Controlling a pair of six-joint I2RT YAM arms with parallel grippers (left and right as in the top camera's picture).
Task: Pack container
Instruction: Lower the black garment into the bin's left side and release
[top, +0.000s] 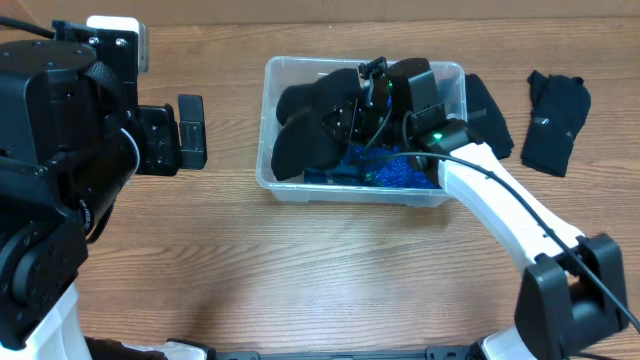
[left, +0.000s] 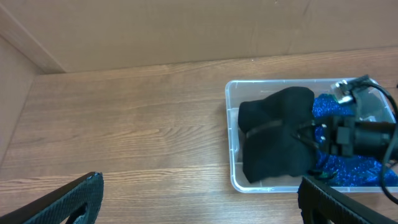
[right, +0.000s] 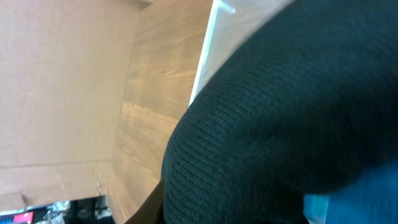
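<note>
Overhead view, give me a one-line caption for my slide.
Right gripper inside the clear container, at black fabric over a blue item; more black garments lie outside it.

One container (top: 340, 192), two black cloths (top: 556, 120) outside it

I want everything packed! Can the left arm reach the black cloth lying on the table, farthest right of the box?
Probably not. The left end effector sits left of the container, and the container and the right arm lie between it and that black cloth.
</note>
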